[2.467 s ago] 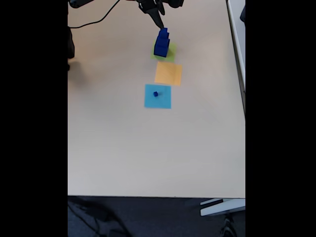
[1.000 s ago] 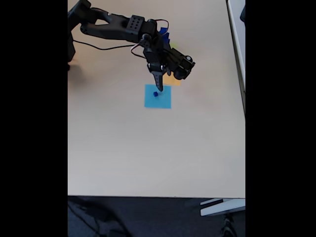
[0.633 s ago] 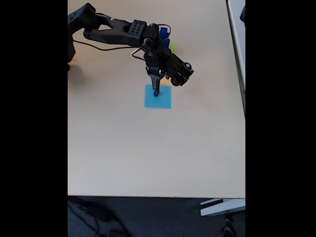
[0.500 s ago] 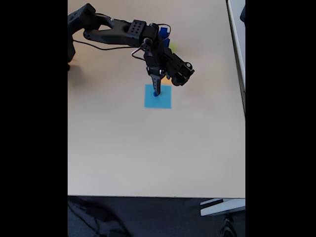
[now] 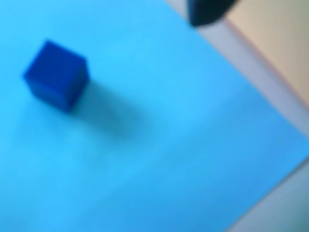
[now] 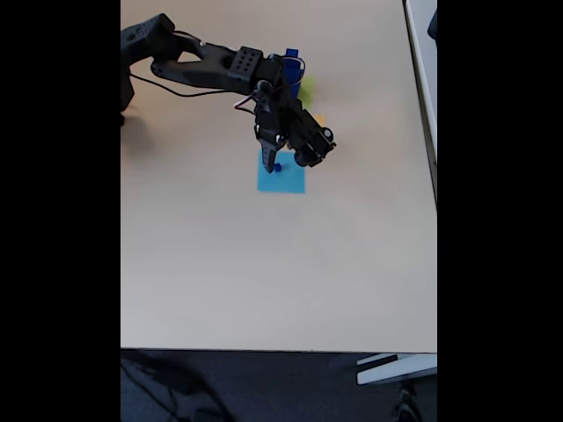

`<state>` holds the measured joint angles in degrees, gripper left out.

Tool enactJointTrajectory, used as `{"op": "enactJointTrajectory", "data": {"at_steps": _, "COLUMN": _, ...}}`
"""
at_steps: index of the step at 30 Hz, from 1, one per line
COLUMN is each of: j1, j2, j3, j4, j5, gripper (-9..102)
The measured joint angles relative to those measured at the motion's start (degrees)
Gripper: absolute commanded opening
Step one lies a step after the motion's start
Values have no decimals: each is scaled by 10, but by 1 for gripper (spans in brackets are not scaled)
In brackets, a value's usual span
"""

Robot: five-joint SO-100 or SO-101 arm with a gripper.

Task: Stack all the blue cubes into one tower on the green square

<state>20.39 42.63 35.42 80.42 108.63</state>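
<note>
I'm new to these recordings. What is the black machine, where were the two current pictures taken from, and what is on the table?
The black machine is a small jointed robot arm standing on a beige table. The fixed view looks down on the whole table. The wrist view comes from a camera riding on the arm, so it is very close and blurred.

In the fixed view the gripper reaches down over a flat light-blue square. The wrist view shows one small blue cube resting on that square, not gripped. A dark fingertip sits at that picture's top edge. Whether the gripper is open is unclear.

Behind the arm, part of a blue tower stands by the green square.
</note>
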Motion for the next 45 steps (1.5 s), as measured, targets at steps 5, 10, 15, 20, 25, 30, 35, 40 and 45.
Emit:
{"op": "enactJointTrajectory", "data": {"at_steps": 5, "j1": 5, "j2": -40, "j3": -42, "j4": 17, "j5": 5, "gripper": 30}}
{"op": "enactJointTrajectory", "data": {"at_steps": 10, "j1": 5, "j2": -66, "j3": -77, "j4": 47, "j5": 18, "gripper": 32}}
{"op": "enactJointTrajectory", "data": {"at_steps": 15, "j1": 11, "j2": -97, "j3": -111, "j4": 47, "j5": 18, "gripper": 32}}
{"op": "enactJointTrajectory", "data": {"at_steps": 20, "j1": 17, "j2": -136, "j3": -163, "j4": 47, "j5": 18, "gripper": 31}}
{"op": "enactJointTrajectory", "data": {"at_steps": 25, "j1": 18, "j2": -151, "j3": -185, "j4": 47, "j5": 14, "gripper": 28}}
{"op": "enactJointTrajectory", "data": {"at_steps": 30, "j1": 18, "j2": -152, "j3": -185, "j4": 47, "j5": 14, "gripper": 25}}
{"op": "enactJointTrajectory", "data": {"at_steps": 35, "j1": 21, "j2": -152, "j3": -186, "j4": 59, "j5": 14, "gripper": 23}}
{"op": "enactJointTrajectory", "data": {"at_steps": 40, "j1": 22, "j2": -152, "j3": -188, "j4": 73, "j5": 18, "gripper": 21}}
{"op": "enactJointTrajectory", "data": {"at_steps": 45, "j1": 22, "j2": -151, "j3": -188, "j4": 78, "j5": 22, "gripper": 15}}
